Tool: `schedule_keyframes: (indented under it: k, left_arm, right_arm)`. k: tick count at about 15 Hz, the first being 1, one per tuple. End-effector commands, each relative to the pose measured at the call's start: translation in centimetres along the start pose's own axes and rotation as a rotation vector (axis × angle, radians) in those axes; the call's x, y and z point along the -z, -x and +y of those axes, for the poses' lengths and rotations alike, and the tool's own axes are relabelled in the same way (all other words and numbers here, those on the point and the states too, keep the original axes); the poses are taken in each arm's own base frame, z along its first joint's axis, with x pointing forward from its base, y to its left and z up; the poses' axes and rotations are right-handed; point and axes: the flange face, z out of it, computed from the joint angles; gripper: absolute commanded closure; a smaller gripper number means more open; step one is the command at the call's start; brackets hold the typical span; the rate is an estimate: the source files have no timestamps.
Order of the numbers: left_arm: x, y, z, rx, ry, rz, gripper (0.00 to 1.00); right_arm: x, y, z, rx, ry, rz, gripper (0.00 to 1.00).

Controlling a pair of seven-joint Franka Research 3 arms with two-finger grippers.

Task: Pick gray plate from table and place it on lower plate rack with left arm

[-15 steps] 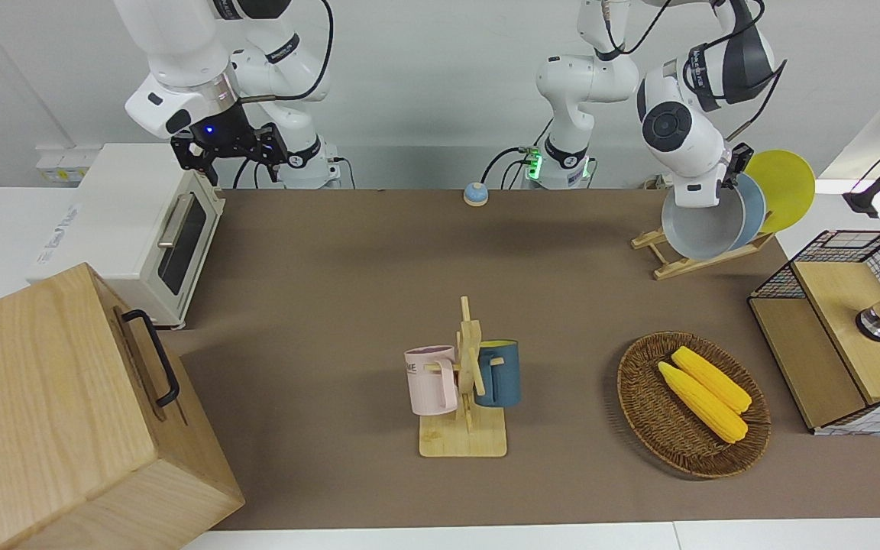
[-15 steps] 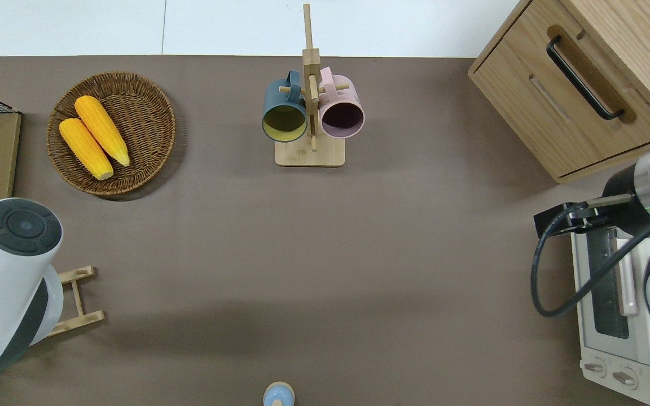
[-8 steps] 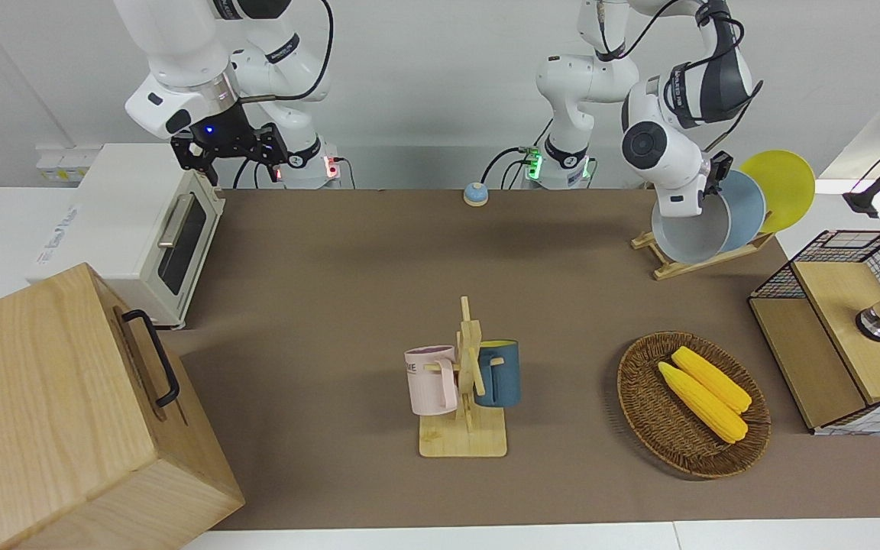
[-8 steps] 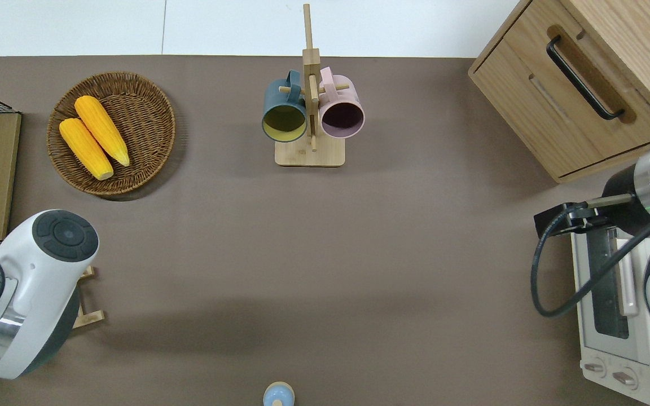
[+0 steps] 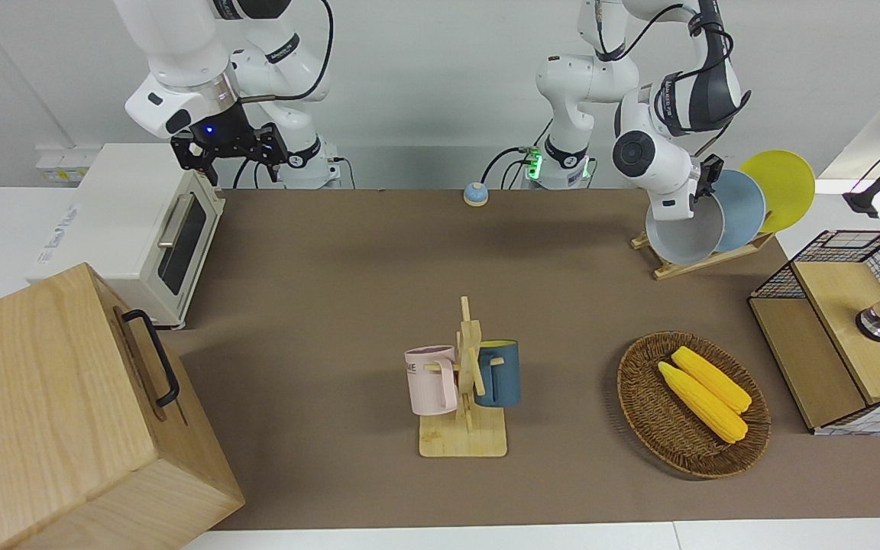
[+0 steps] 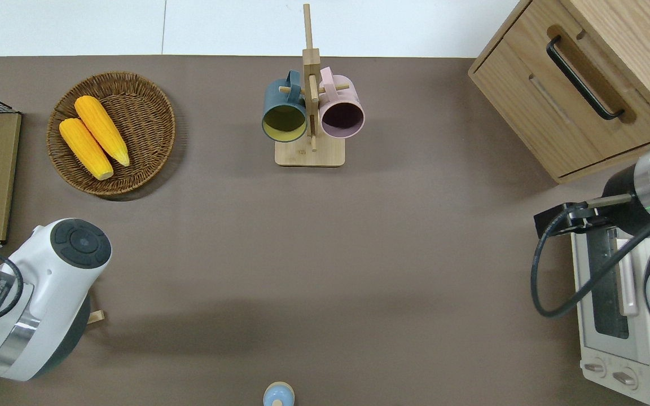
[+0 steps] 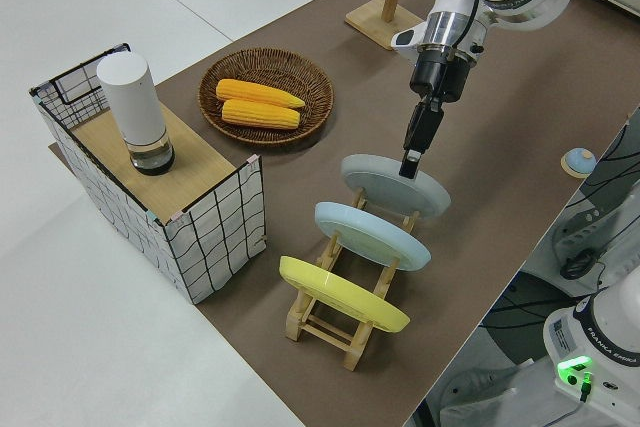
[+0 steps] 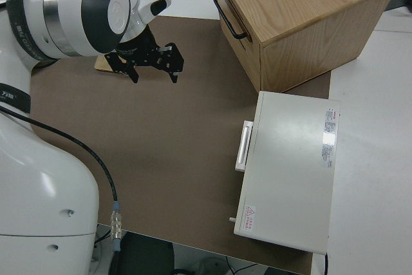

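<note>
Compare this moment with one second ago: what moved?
The left gripper carried the gray plate toward the right arm's end, lower onto the lower plate rack, gripping its rim. The blue plate, yellow plate and parked right arm stayed put.

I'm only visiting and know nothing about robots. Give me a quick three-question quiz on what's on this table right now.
1. True or false: the gray plate lies flat on the table.
2. How many plates stand on the lower plate rack? A) one B) two C) three
3. Fill in: the woven basket holds two ears of ____.

Key
1. False: it leans in the rack, with the left gripper at its rim.
2. C: gray, light blue plate and yellow plate.
3. Corn.
</note>
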Motion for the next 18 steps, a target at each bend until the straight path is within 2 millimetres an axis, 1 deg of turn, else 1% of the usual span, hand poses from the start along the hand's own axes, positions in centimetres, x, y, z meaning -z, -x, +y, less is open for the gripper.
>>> schedule_keyframes:
  k: [1, 2, 3, 4, 5, 6, 11, 13, 15, 18]
  left_arm:
    - [-0.4, 0.8, 0.6, 0.032, -0.015, 0.033, 1.0]
    - [-0.4, 0.9, 0.6, 0.033, -0.014, 0.033, 1.0]
    - [-0.4, 0.8, 0.5, 0.029, -0.012, 0.032, 0.97]
    - [-0.4, 0.8, 0.5, 0.017, -0.011, 0.032, 0.44]
    - [-0.3, 0.8, 0.4, 0.016, -0.007, 0.036, 0.16]
    - [-0.3, 0.8, 0.5, 0.012, -0.006, 0.037, 0.01]
    - [0.1, 0.7, 0.2, 0.007, 0.006, 0.036, 0.01]
    - [0.7, 0.3, -0.3, -0.051, 0.018, 0.04, 0.01]
    - [2.4, -0.3, -1.6, -0.103, 0.088, 0.024, 0.01]
    - [5.3, -1.7, -4.0, -0.174, 0.237, 0.003, 0.01]
  right_arm:
    - [0.3, 0.2, 0.3, -0.016, 0.005, -0.001, 0.017]
    - [0.3, 0.2, 0.2, -0.015, 0.007, -0.003, 0.017]
    - [0.3, 0.2, 0.2, -0.015, 0.005, -0.001, 0.017]
    - [0.3, 0.2, 0.2, -0.015, 0.006, -0.001, 0.017]
    - [0.3, 0.2, 0.2, -0.015, 0.005, -0.001, 0.017]
    - [0.3, 0.2, 0.3, -0.017, 0.006, -0.001, 0.017]
    - [0.3, 0.2, 0.3, -0.017, 0.006, -0.001, 0.017]
    - [0.3, 0.2, 0.2, -0.015, 0.005, -0.001, 0.017]
    - [0.3, 0.2, 0.2, -0.015, 0.006, -0.001, 0.017]
    - [0.3, 0.2, 0.3, -0.017, 0.006, -0.001, 0.017]
